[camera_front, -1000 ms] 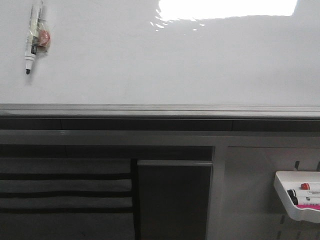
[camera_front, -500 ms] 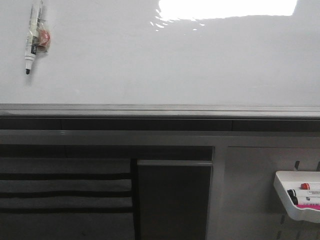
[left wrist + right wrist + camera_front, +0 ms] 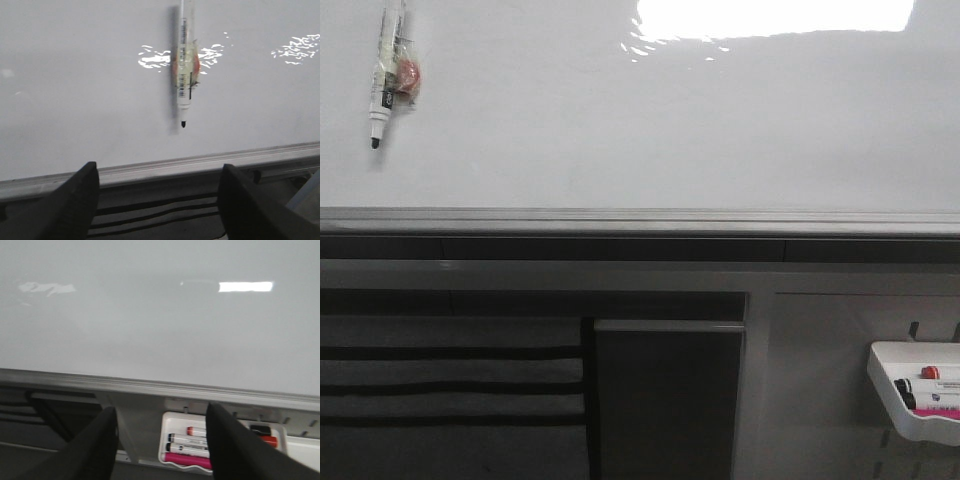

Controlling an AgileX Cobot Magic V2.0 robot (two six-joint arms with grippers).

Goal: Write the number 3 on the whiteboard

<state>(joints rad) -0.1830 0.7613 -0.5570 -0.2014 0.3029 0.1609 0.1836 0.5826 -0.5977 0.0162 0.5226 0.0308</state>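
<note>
Both jaws are spread wide and empty: left gripper, right gripper. Nothing is seen changed on the glossy white whiteboard; the hanging white black-tipped marker is unmoved.

The whiteboard is bare across its middle and right, open to a gripper. A marker hangs tip down against its upper left corner. Below the rail, a tray of markers juts out at lower right.
</note>
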